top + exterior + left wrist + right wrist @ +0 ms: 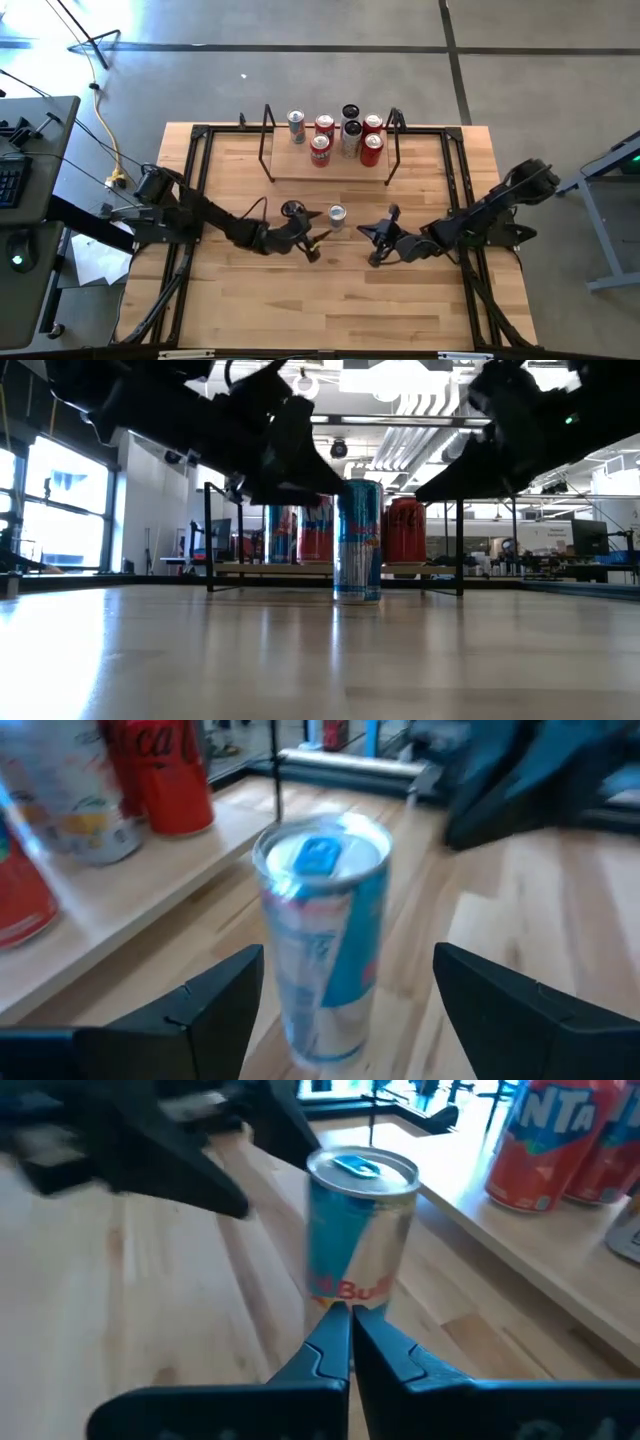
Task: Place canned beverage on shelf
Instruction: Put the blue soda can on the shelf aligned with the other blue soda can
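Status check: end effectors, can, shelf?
Left end effector open just short of slim blue-silver beverage can, upright on table. Right end effector shut beside it. Light-wood shelf holds seven cans.

You have eight cans in all. Seven stand on one shelf at the top centre of the high view: four red soda cans, one blue-and-silver can, one silver can and one dark-topped can. One blue-and-silver energy drink can stands at frame centre between two grippers.

Lab, concrete floor, exposed ceiling ducts
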You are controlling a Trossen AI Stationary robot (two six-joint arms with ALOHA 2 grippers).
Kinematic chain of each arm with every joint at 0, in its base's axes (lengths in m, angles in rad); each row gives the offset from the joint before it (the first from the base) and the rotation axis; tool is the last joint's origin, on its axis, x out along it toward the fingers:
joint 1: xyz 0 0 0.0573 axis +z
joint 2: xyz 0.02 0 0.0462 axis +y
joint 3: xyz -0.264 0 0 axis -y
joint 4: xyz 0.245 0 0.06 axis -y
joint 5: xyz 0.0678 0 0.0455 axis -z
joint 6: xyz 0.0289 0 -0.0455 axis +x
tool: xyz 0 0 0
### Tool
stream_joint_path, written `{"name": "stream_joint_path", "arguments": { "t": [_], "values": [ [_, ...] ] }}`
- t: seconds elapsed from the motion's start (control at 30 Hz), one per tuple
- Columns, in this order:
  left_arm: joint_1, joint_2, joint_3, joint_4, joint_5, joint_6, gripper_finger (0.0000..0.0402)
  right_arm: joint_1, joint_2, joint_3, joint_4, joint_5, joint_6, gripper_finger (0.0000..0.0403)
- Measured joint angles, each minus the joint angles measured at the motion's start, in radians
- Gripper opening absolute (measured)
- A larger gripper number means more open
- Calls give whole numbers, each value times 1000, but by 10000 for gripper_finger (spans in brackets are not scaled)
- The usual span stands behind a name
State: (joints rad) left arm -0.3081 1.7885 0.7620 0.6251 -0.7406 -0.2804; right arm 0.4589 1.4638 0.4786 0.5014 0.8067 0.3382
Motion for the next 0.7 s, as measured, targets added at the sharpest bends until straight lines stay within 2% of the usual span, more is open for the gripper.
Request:
{"name": "stream_joint_path", "arguments": {
  "t": [0.2, 0.4, 0.7],
  "values": [
    [28, 0, 0, 59, 48, 21, 283, -84, 89, 0, 92, -58, -1, 0],
    [46, 0, 0, 74, 59, 24, 283, -153, 218, 17, 218, -57, -3, 0],
    [67, 0, 0, 86, 71, 40, 282, -186, 345, 152, 217, -98, -14, 0]
  ]
}}
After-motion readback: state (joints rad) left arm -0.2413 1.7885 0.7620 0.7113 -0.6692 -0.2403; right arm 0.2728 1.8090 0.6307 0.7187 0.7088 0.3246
